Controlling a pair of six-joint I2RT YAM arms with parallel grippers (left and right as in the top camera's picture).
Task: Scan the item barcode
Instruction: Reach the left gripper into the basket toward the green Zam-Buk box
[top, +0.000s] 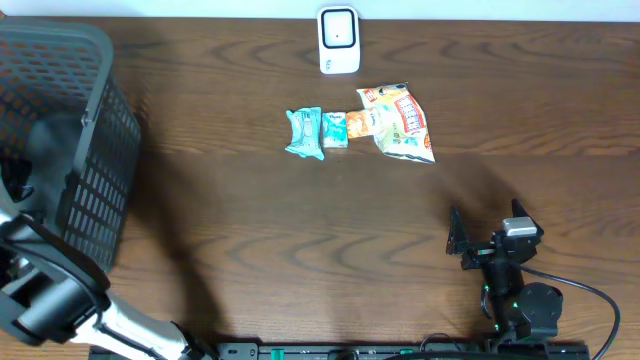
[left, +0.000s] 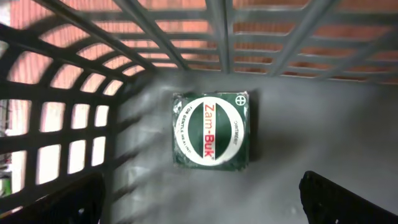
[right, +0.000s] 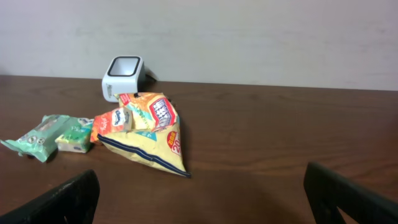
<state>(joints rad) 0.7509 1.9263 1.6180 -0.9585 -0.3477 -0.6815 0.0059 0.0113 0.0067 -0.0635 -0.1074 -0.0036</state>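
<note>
Left gripper (left: 202, 208) hangs jaws wide and empty inside the basket (top: 90, 150), above a Zam-Buk box (left: 213, 129) lying flat, label up, on its floor. Right gripper (right: 202, 202), also spread and empty, rests well apart from the chip bag (top: 402, 122) and three small packs (top: 304, 132) near the scanner (top: 338, 40). The chip bag looks light, crinkly and slippery, its contents crushable; a pinch on a sealed end seam seems safest.

label: Zam-Buk | on: green box (left: 212, 129) | chip bag (right: 152, 134) print: unreadable
</note>
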